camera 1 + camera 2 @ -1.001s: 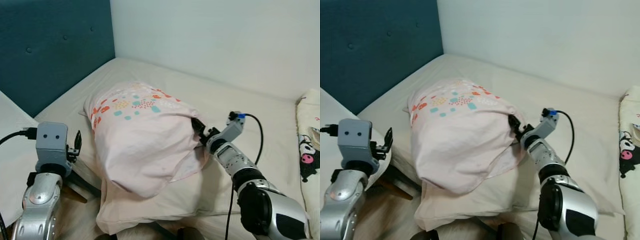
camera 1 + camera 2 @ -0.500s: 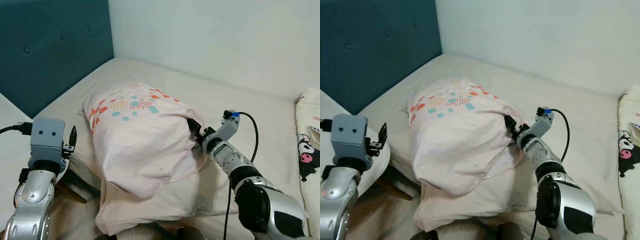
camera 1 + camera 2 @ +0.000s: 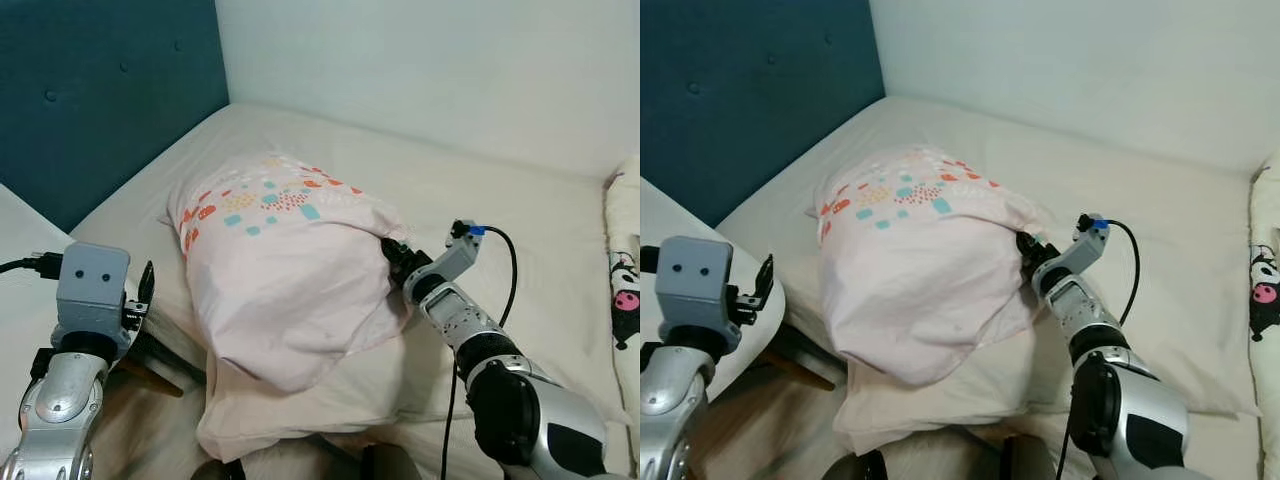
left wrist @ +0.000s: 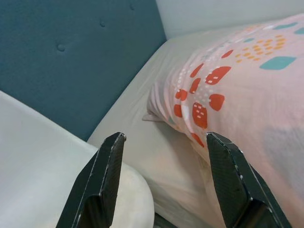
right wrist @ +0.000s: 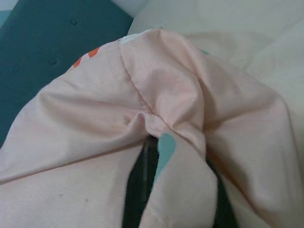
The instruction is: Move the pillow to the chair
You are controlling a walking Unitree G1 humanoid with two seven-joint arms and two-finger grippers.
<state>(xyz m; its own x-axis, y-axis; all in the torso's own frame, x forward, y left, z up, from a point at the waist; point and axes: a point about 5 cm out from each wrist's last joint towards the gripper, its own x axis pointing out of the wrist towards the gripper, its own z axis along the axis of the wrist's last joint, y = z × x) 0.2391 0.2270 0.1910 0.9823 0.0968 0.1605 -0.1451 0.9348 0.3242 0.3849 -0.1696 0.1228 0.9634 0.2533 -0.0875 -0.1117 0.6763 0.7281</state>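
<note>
In the left eye view the pink pillow (image 3: pixel 285 270) lies on the bed (image 3: pixel 520 210), on top of a cream pillow (image 3: pixel 330 400) and near the blue headboard (image 3: pixel 90 90); the right gripper (image 3: pixel 393 256) is pressed into the pillow's side, away from the headboard. In the left wrist view the left gripper (image 4: pixel 164 178) is spread wide with nothing in it, beside the pillow's headboard end, above a white rounded surface (image 4: pixel 52 190). In the right wrist view the right gripper's fingers (image 5: pixel 140 183) are clenched on a fold of the pillow.

1. Your left gripper (image 4: pixel 164 183): two black fingers (image 4: pixel 102 183) spread wide apart, holding nothing.
2. Pink pillow (image 4: pixel 247 90), red and orange spots, beyond the gripper on the bed (image 4: pixel 142 114).
3. Teal headboard (image 4: pixel 71 57) behind the pillow.
4. White curved surface (image 4: pixel 42 175) beside the gripper.
</note>
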